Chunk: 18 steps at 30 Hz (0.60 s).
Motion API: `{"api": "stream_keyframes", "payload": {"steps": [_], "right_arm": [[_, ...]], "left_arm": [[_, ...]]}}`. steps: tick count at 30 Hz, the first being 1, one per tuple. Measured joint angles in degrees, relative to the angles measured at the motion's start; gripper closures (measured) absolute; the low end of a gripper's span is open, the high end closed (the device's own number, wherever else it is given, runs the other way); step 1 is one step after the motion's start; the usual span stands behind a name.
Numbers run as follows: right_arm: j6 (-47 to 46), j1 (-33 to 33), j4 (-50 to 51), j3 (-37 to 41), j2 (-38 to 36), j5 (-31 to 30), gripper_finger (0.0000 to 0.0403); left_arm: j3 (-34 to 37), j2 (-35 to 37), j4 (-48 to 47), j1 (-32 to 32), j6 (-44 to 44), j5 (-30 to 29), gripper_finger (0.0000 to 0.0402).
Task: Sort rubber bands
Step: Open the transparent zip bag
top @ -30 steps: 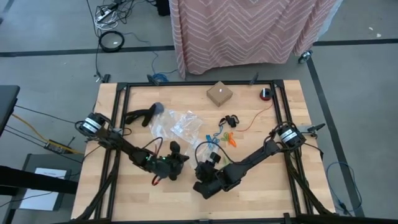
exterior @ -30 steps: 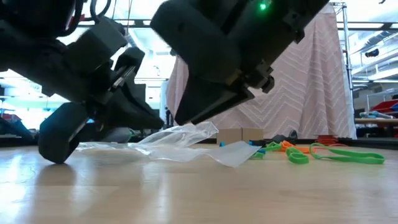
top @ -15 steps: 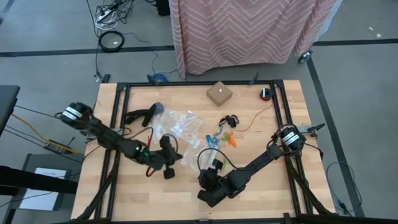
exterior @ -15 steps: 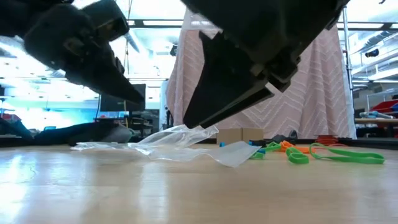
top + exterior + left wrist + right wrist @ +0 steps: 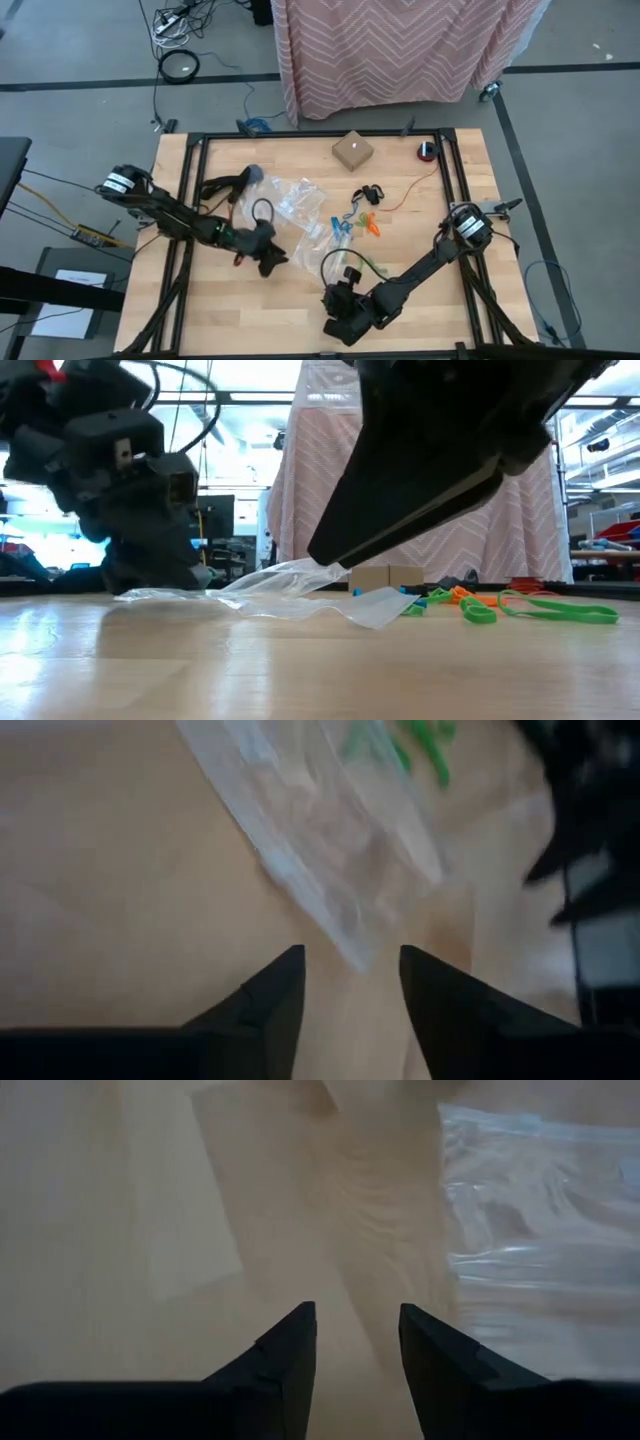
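Near frame center, rubber bands (image 5: pixel 357 218) lie on table (image 5: pixel 420 300) beside clear bags (image 5: pixel 295 205). Left hand (image 5: pixel 268 258) released at the bags' lower-left edge; right hand (image 5: pixel 338 322) parted, empty, lower center.

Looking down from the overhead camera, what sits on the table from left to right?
Left end effector → clear plastic bags → right end effector → coloured rubber bands → red-and-black roll.
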State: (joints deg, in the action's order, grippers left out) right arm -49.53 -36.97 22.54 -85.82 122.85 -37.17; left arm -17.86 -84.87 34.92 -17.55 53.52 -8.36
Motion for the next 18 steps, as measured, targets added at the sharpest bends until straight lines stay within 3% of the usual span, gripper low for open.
{"api": "stream_keyframes", "payload": {"steps": [4,11,18], "right_arm": [[-0.41,-0.15,0.02,0.0,0.0,-0.12,0.0266],[-0.1,-0.15,-0.19,0.0,-0.02,-0.13,0.0268],[0.0,-0.21,-0.28,0.0,-0.04,-0.15,0.0268]], "left_arm": [[3.04,0.03,5.94,1.62,4.0,-1.44,0.0204],[2.03,-0.53,6.48,1.8,5.44,-1.18,0.0202],[-1.48,-7.08,6.51,1.26,5.28,0.67,0.0202]]}}
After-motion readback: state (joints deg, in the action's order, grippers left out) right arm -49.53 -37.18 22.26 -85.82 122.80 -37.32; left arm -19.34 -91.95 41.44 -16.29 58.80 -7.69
